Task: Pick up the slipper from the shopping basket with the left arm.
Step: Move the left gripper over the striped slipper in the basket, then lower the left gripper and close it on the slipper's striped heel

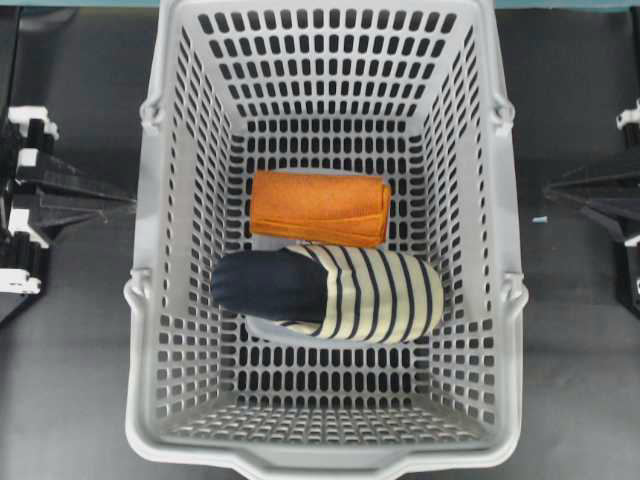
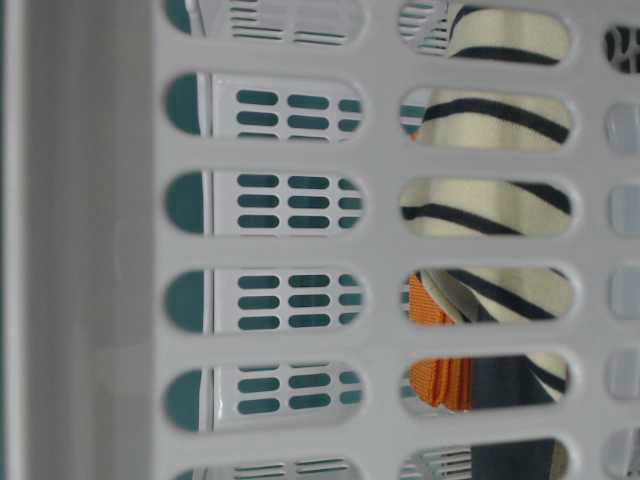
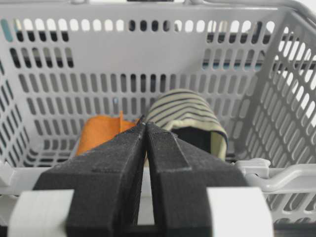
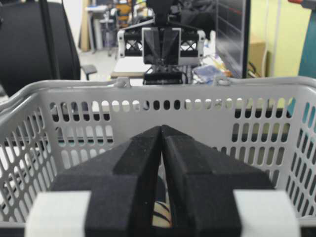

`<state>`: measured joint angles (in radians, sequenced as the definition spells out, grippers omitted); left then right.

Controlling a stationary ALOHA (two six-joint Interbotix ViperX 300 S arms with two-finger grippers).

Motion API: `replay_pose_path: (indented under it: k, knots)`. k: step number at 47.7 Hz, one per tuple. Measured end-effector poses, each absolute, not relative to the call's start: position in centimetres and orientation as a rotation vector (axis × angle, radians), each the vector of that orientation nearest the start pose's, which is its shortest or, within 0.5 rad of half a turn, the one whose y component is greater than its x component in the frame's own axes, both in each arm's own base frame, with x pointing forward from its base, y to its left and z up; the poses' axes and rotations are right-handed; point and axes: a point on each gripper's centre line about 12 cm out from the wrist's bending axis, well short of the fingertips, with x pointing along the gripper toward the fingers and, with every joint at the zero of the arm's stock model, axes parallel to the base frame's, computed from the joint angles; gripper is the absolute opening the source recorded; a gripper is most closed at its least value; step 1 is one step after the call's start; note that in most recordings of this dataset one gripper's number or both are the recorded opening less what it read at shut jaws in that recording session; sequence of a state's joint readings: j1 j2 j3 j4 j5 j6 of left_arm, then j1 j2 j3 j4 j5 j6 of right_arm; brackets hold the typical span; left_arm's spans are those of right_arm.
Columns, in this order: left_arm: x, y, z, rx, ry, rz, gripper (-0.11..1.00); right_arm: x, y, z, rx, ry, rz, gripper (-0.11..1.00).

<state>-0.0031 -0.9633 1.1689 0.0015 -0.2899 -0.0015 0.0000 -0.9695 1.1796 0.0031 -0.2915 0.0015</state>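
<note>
The slipper (image 1: 330, 290), navy heel to the left and cream striped upper to the right, lies on the floor of the grey shopping basket (image 1: 320, 458). In the left wrist view the slipper (image 3: 185, 111) sits ahead and to the right inside the basket (image 3: 256, 168). My left gripper (image 3: 144, 122) is shut and empty, outside the basket's left wall (image 1: 125, 200). My right gripper (image 4: 161, 127) is shut and empty, outside the right wall (image 1: 555, 190). A strip of the slipper (image 4: 160, 212) shows between its fingers. The table-level view shows the slipper (image 2: 490, 210) through the wall slots (image 2: 90, 250).
A folded orange cloth (image 1: 320, 207) lies against the slipper's far side, left of it in the left wrist view (image 3: 98, 133). The basket's tall slotted walls and rim handles (image 1: 150, 110) stand between both grippers and the slipper. The opposite arm (image 4: 161, 44) faces the right wrist camera.
</note>
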Motion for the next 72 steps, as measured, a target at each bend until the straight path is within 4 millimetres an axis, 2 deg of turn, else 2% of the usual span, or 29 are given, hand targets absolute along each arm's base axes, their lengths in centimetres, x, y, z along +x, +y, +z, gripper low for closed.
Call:
replay_pose_path:
  k: [3,5,8,12,21,27,36,41,49,56,59,68,72]
  knots:
    - [20.1,-0.2,29.8,-0.004,-0.071,-0.010,0.02,19.8,0.0,29.2,0.006,-0.077,-0.002,0.01]
    - [20.5,-0.3,30.7,-0.007,-0.049,-0.016,0.00,19.8,-0.1,29.2,0.004,-0.075,-0.005,-0.01]
    - [21.5,-0.5,33.1,-0.003,-0.014,-0.024,0.00,19.7,-0.1,29.1,0.004,-0.064,-0.005,-0.01]
    - [23.0,-0.5,34.8,-0.001,0.075,-0.023,0.00,19.6,-0.1,29.0,0.004,-0.054,-0.005,-0.01]
    - [27.5,-0.9,37.3,0.005,0.306,-0.023,0.00,18.9,-0.1,29.0,0.004,-0.023,-0.007,-0.01]
    - [31.0,-1.1,38.0,0.008,0.452,-0.022,0.00,18.5,-0.1,28.9,0.006,-0.002,-0.007,-0.01]
    - [36.4,-2.3,37.4,0.037,0.620,-0.048,0.00,17.9,-0.1,28.9,0.008,0.026,-0.006,-0.01]
    - [38.9,-2.8,36.3,0.042,0.712,-0.052,0.00,17.6,-0.1,28.9,0.017,0.029,-0.007,-0.01]
    - [41.7,-3.0,34.9,0.046,0.822,-0.047,0.00,17.4,-0.1,29.0,0.026,0.029,-0.005,-0.01]
    - [43.2,-3.2,34.0,0.050,0.868,-0.048,0.01,17.3,0.0,29.1,0.038,0.026,-0.002,-0.01]
    - [43.7,-3.3,33.5,0.049,0.891,-0.047,0.09,17.3,0.0,29.1,0.040,0.026,0.001,-0.01]
    - [44.5,-3.6,32.0,0.039,0.956,-0.042,0.66,17.3,0.2,29.1,0.040,0.026,0.011,-0.01]
    - [44.9,-4.0,31.4,0.043,0.969,-0.048,0.84,17.3,0.2,29.1,0.040,0.025,0.013,-0.01]
